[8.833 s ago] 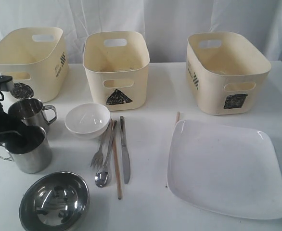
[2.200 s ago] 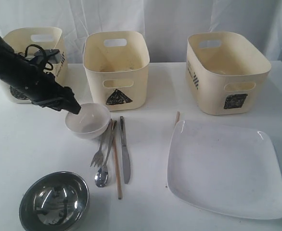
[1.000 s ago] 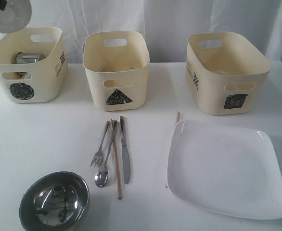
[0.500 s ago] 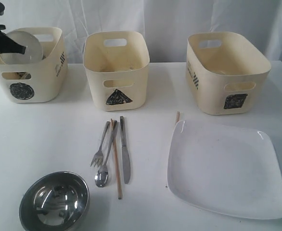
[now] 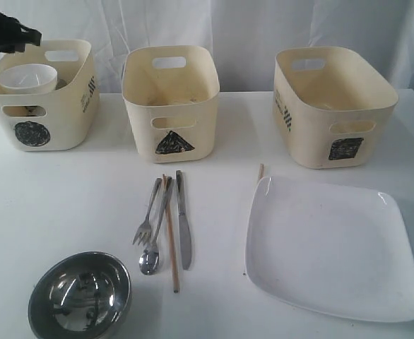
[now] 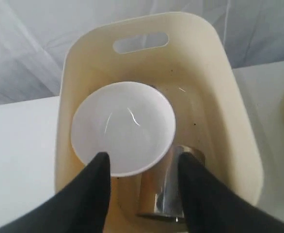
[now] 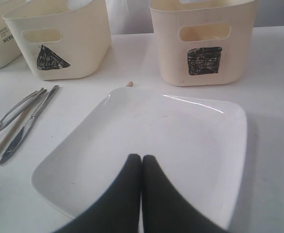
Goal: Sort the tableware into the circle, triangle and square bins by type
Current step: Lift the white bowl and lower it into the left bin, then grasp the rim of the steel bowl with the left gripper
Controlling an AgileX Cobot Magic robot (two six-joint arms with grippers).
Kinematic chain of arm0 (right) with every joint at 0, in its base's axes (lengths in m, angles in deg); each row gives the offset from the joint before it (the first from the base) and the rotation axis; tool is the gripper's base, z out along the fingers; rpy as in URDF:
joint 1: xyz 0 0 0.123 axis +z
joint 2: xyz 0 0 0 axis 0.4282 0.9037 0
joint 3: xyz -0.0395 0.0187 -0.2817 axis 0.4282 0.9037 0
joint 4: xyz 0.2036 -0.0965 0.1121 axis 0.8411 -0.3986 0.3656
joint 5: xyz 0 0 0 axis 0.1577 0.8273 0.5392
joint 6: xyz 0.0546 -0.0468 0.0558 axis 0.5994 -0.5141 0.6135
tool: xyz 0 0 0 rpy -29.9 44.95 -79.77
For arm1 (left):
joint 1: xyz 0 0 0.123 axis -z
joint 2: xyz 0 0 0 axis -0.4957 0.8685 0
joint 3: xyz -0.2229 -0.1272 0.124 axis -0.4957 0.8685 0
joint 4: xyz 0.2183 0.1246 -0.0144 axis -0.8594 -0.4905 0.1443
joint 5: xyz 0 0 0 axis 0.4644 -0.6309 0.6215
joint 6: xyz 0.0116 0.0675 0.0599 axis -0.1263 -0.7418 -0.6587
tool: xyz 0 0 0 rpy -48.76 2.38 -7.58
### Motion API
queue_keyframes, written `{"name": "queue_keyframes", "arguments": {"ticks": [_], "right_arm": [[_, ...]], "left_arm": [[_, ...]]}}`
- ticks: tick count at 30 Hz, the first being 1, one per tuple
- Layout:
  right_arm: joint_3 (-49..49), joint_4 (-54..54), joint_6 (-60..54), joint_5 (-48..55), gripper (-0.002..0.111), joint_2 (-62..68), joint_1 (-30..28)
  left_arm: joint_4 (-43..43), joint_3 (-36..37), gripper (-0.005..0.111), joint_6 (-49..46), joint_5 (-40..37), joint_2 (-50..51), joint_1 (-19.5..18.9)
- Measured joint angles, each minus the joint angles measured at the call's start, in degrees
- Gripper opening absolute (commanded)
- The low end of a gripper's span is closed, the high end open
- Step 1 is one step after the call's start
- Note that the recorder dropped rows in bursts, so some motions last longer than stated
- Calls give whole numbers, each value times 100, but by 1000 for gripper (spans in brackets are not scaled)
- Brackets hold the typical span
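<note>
Left gripper (image 6: 143,156) jaws spread, empty, over the circle bin (image 5: 66,113). Small white bowl (image 6: 123,127) sits inside on a mug (image 6: 173,184), which it mostly hides; we can't make out a second mug. Right gripper (image 7: 141,159) jaws pressed together, empty, above the plate (image 7: 181,141). Only a chopstick tip (image 7: 129,83) shows beyond it.

The light is bright, soft and even, and it seems to come from above. Shadows on the table (image 5: 66,205) are weak, without sharp edges. The plate (image 7: 181,136) carries thin lines of glare, and the steel bowl (image 5: 80,295) shows dark reflections. The exterior view is slightly grainy.
</note>
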State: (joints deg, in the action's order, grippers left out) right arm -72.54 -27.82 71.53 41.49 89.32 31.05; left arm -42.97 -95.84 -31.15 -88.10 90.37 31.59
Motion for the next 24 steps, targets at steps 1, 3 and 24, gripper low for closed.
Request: {"name": "queue_keyframes", "arguments": {"ticks": [1, 3, 24], "right_arm": [[0, 0, 0, 0, 0, 0, 0], [0, 0, 0, 0, 0, 0, 0], [0, 0, 0, 0, 0, 0, 0]], "left_arm": [[0, 0, 49, 0, -144, -100, 0], [19, 0, 49, 0, -571, -368, 9], [1210, 4405, 63, -359, -1871, -4783, 151]]}}
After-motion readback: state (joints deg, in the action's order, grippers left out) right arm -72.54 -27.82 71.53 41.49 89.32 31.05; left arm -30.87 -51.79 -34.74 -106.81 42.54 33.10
